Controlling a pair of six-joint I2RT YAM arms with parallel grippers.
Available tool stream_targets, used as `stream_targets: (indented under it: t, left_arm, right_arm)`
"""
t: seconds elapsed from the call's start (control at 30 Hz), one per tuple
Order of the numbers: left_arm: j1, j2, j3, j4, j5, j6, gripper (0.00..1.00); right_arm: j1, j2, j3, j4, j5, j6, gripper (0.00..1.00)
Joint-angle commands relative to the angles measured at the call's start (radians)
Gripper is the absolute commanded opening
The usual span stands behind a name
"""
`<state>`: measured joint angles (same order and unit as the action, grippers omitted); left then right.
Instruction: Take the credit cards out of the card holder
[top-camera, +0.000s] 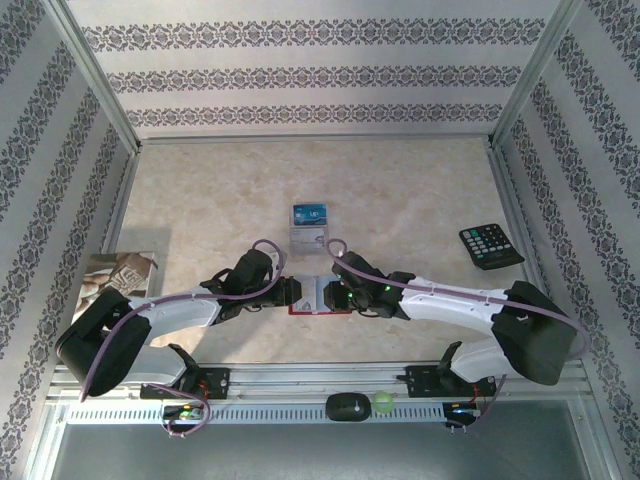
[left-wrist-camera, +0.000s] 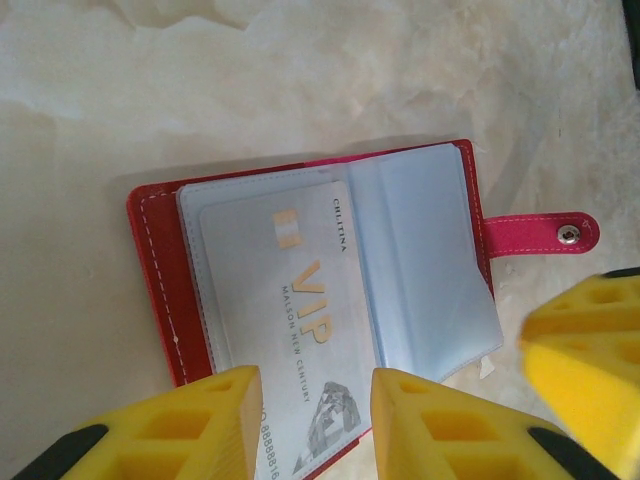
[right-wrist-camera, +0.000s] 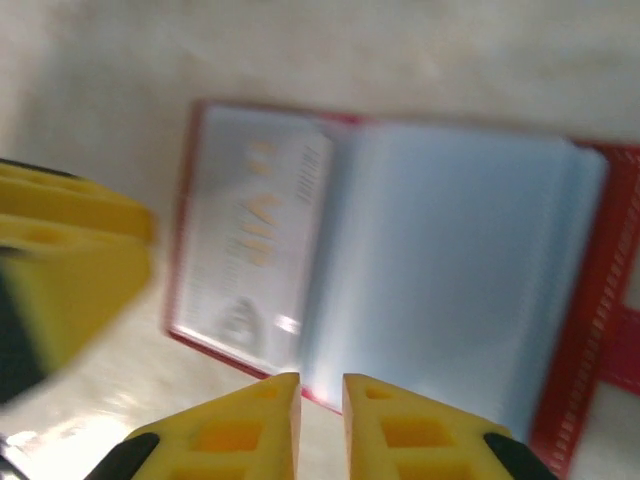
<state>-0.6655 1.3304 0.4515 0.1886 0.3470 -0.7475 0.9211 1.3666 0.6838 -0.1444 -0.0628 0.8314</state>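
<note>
Near the front of the table (top-camera: 200, 190), the red card holder (left-wrist-camera: 160, 280) lies open, a VIP card (left-wrist-camera: 300, 300) still in its sleeve, near the parted fingers of my left claw (left-wrist-camera: 317, 388). My right claw (right-wrist-camera: 321, 388) is nearly closed at the sleeves' edge; blur hides any grip. Farther back lie a blue card (top-camera: 311, 212) and a grey card (top-camera: 308, 238).

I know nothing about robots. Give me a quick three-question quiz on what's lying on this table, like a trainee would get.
1. True or false: the card holder lies shut.
2. Fill in: the card in its sleeve reads ___.
3. The black calculator lies to the robot's: A left, B right?
Key: 1 false; 2 VIP; 3 B.
</note>
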Motion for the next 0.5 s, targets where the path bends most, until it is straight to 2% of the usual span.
stream_targets:
  t: [0.0,0.13,0.47]
  left_arm:
    - [0.011,-0.008,0.007,0.017,0.003,0.041,0.33]
    - [0.012,0.009,0.011,0.022,-0.008,0.042,0.3]
    - [0.03,0.059,0.016,0.011,-0.046,0.06,0.24]
  right_arm:
    - [0.006,0.038,0.061,0.019,-0.054,-0.012,0.21]
    - [0.0,0.128,0.083,0.106,-0.116,0.039,0.21]
    - [-0.036,0.217,0.058,0.153,-0.116,0.13,0.21]
